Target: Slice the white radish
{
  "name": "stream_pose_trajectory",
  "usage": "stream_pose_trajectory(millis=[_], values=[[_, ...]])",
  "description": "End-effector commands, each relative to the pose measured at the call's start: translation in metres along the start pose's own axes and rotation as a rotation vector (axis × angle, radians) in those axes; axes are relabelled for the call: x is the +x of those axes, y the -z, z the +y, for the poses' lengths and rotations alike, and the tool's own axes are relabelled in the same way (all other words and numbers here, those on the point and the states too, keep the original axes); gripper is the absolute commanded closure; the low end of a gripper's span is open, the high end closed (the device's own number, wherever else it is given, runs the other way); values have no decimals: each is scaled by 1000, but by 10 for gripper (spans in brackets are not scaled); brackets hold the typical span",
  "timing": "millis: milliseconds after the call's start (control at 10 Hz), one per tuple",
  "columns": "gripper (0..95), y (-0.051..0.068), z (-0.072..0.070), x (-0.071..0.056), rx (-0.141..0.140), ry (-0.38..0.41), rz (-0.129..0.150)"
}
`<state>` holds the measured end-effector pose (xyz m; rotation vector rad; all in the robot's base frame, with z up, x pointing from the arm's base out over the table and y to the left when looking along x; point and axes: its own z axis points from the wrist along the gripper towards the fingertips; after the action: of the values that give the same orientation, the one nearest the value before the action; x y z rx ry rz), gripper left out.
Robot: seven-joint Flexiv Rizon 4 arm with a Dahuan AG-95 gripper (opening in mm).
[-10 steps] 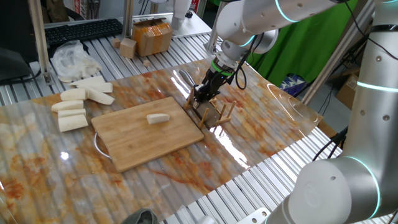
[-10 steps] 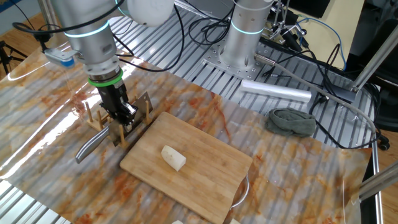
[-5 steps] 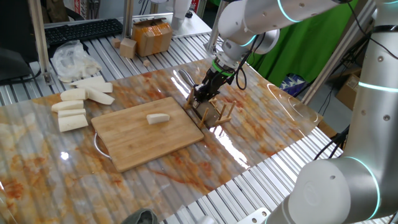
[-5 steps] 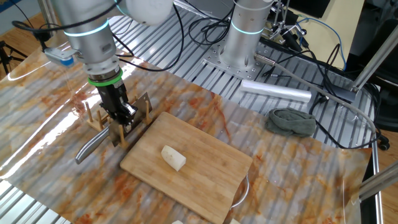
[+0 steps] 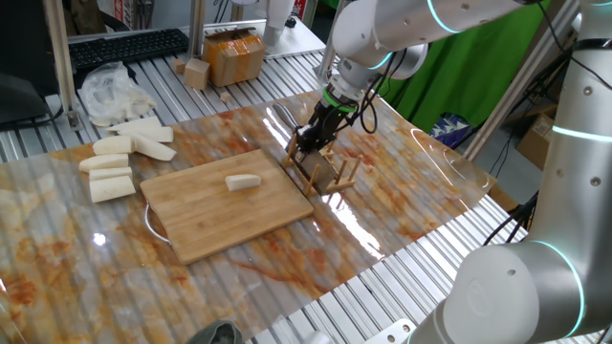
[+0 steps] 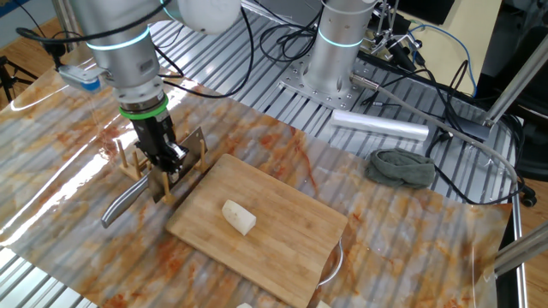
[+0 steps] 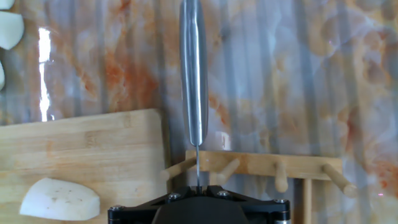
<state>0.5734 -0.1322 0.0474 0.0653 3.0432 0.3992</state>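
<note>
At the wooden rack (image 5: 330, 174) beside the cutting board (image 5: 228, 202), the gripper (image 6: 168, 159) is closed on a knife (image 6: 128, 195). The white radish (image 5: 243, 182) lies on the board, at nine o'clock from the rack.

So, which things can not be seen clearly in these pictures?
- Fingertips of the gripper: hand view cuts them off at the bottom edge; in both fixed views they are small and dark.
- Knife blade: partly hidden behind the gripper and the wooden rack.
- White radish: its underside lies on the cutting board.
- Radish sticks: absent from the other fixed view.
</note>
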Motion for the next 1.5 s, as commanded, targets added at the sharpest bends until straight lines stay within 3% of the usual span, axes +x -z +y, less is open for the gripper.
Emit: stream_pose_trajectory(millis=[100,200,600,1100,1200,1500], values=[[950,6,2,-2,9,10,5],[950,12,4,-3,27,23,6],[950,35,9,-8,51,55,14],[950,71,17,-9,109,107,32],[950,81,20,-7,115,107,40],[950,97,37,-2,121,91,43]])
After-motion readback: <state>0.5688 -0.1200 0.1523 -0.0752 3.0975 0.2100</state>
